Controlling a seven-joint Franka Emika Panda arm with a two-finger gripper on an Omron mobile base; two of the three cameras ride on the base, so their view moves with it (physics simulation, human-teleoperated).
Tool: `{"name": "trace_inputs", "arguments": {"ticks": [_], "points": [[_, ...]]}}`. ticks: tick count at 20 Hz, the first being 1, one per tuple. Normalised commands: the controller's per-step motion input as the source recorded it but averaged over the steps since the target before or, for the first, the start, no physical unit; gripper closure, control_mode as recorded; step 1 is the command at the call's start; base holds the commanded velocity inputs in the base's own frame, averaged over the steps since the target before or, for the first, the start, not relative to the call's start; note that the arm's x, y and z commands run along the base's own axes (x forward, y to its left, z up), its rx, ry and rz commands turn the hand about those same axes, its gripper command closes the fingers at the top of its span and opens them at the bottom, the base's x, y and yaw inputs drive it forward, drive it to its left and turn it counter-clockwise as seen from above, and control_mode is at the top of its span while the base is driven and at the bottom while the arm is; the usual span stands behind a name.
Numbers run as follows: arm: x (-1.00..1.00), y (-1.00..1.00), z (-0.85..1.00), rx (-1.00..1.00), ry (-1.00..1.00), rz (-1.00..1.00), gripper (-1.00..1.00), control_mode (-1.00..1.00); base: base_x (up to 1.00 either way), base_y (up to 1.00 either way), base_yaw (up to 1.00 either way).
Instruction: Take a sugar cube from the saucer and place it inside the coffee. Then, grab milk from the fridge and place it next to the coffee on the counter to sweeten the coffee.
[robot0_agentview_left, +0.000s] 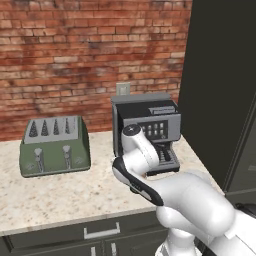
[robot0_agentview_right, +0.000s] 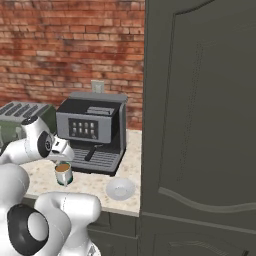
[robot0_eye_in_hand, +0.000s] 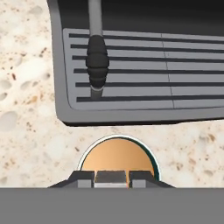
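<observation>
The gripper (robot0_eye_in_hand: 111, 178) hangs just above the coffee (robot0_agentview_right: 63, 173), fingers slightly parted around a small pale sugar cube (robot0_eye_in_hand: 111, 177).

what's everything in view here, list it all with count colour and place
toaster: one, green with a grey top, left on the counter
coffee machine: one, grey and black, on the counter by the brick wall
mug of coffee: one, teal with brown liquid, in front of the machine's drip tray
saucer: one, pale glassy white, right of the mug near the counter edge
counter: one, beige speckled stone over dark cabinets
fridge: one, dark charcoal, door closed, right of the counter
wall socket: one, pale, on the brick wall above the machine
fingers: two, dark, right above the coffee, a pale bit between them
</observation>
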Motion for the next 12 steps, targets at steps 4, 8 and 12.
{"name": "trace_inputs", "arguments": {"ticks": [4, 8, 12], "points": [[0.0, 0.0, 0.0, 0.0, -0.03, 0.0, -1.0, -1.0, 0.0, 0.0, 0.0], [0.0, 0.0, 0.1, 0.0, -0.12, 0.0, -1.0, -1.0, 0.0, 0.0, 0.0], [0.0, 0.0, 0.55, 0.0, -0.16, 0.0, -1.0, -1.0, 0.0, 0.0, 0.0]]}}
